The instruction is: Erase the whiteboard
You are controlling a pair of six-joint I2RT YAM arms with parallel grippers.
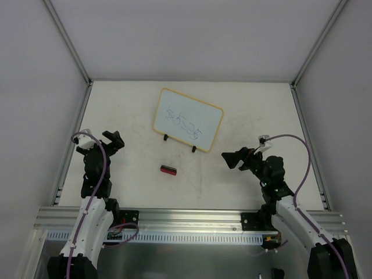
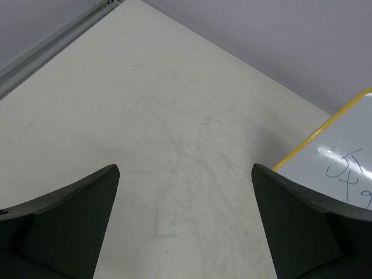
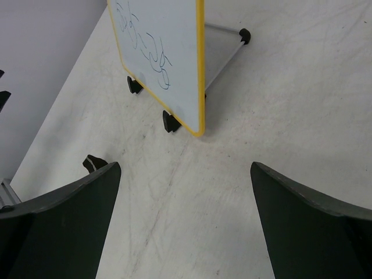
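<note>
The whiteboard [image 1: 188, 119], white with a yellow frame and two black feet, stands tilted at the table's middle back and carries blue scribbles. It also shows in the right wrist view [image 3: 165, 52] and at the right edge of the left wrist view [image 2: 343, 163]. A small red-black eraser block [image 1: 168, 170] lies in front of it; its end peeks past the left finger of my right gripper [image 3: 92, 162]. My left gripper [image 1: 115, 143] is open and empty at the left. My right gripper [image 1: 231, 158] is open and empty, to the right of the board.
Grey walls enclose the table on three sides, with metal rails [image 1: 74, 136] along the left and right edges. A metal support leg [image 3: 224, 55] sticks out behind the board. The aluminium base rail [image 1: 186, 218] runs along the near edge.
</note>
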